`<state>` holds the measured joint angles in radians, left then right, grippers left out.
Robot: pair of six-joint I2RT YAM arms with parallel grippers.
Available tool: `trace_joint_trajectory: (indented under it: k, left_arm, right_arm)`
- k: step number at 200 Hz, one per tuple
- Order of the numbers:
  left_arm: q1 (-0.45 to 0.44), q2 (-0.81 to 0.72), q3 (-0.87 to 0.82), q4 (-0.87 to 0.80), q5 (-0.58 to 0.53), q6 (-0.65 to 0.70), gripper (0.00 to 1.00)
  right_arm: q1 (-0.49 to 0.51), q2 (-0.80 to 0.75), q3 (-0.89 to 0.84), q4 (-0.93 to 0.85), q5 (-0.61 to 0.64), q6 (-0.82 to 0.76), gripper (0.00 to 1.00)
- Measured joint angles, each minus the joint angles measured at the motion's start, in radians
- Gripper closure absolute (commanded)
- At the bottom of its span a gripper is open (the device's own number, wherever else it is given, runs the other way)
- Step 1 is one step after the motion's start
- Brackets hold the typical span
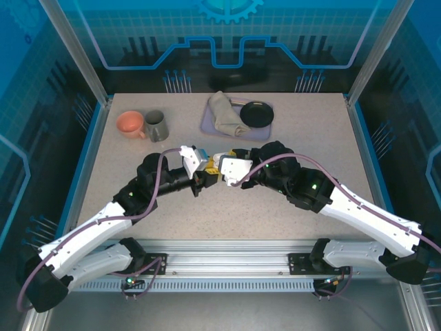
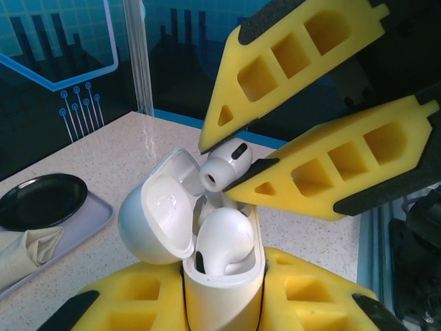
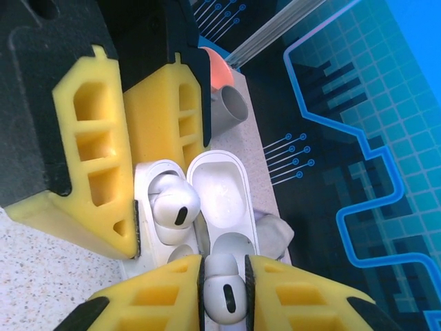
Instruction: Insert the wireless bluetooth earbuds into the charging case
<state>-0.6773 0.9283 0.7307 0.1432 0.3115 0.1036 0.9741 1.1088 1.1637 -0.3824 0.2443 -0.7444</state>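
Observation:
My left gripper [image 2: 222, 279] is shut on the white charging case [image 2: 224, 296], which it holds upright with the lid [image 2: 155, 214] swung open to the left. One white earbud [image 2: 224, 238] sits in the near socket of the case. My right gripper [image 3: 224, 270] is shut on a second white earbud [image 3: 224, 293], held just above the case's other socket [image 3: 180, 254], beside the open lid [image 3: 220, 189]. In the top view the two grippers [image 1: 204, 176] [image 1: 224, 169] meet tip to tip over the middle of the table.
An orange cup [image 1: 129, 124] and a grey mug [image 1: 156, 125] stand at the back left. A lilac tray [image 1: 207, 123] at the back centre carries a folded cloth [image 1: 226, 114] and a black plate [image 1: 256, 114]. Speckled tabletop [image 1: 289, 227] lies bare in front of the grippers.

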Motion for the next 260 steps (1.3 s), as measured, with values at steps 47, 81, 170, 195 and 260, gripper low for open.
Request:
trace_joint_trajectory:
  k: [47,81,170,195,260]
  left_arm:
    - [-0.001,-0.002,0.000,-0.007,0.006,0.000,1.00]
    - [-0.001,-0.010,0.000,-0.008,0.011,0.000,1.00]
    - [-0.001,-0.013,-0.008,-0.002,0.015,0.000,1.00]
    - [-0.001,-0.014,-0.009,0.012,0.015,0.000,1.00]
    - [-0.001,-0.015,-0.009,0.028,0.015,0.003,1.00]
  right_arm:
    - [-0.022,-0.008,-0.003,-0.014,-0.065,0.058,0.77]
    - [-0.035,-0.012,-0.003,-0.014,-0.105,0.090,0.77]
    - [-0.058,-0.012,-0.003,-0.024,-0.225,0.151,0.71]
    - [-0.065,-0.011,-0.001,-0.034,-0.271,0.161,0.67]
    - [-0.116,-0.035,0.026,-0.064,-0.322,0.205,0.40]
